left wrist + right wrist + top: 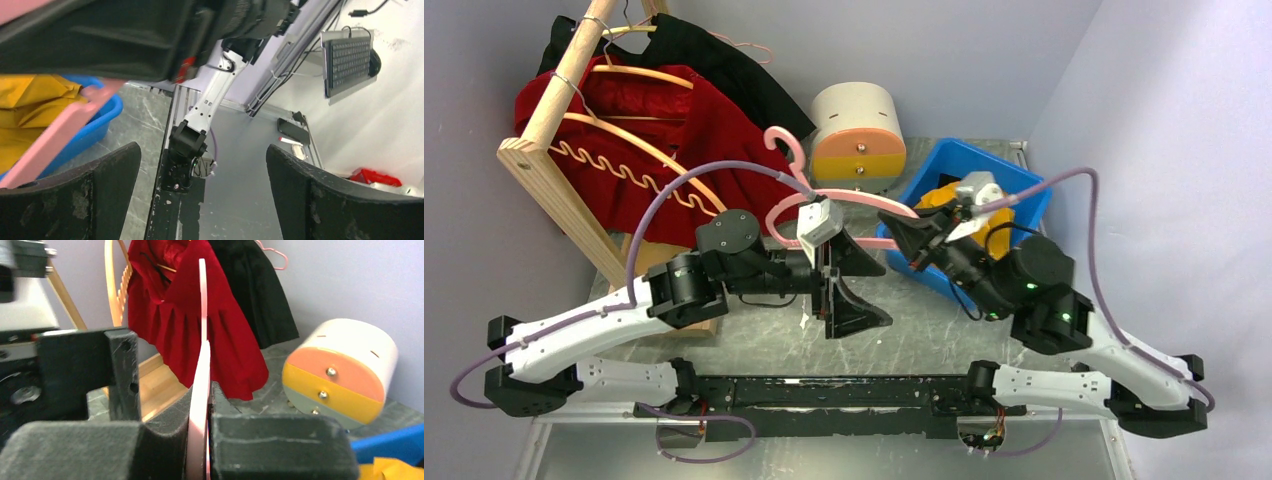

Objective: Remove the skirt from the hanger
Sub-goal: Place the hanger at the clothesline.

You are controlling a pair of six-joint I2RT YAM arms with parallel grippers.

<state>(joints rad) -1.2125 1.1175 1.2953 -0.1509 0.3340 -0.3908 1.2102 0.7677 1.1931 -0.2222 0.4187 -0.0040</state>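
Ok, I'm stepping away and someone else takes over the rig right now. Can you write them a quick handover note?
Left gripper: open and empty, held in the air beside the pink hanger.
Right gripper: shut on the pink hanger, holding it up next to the blue bin.
Yellow skirt: lies in the blue bin, off the hanger as far as the views show.
Done: the hanger looks bare, so the skirt seems to be removed.
Left: probably only setting the hanger down and drawing both arms back.
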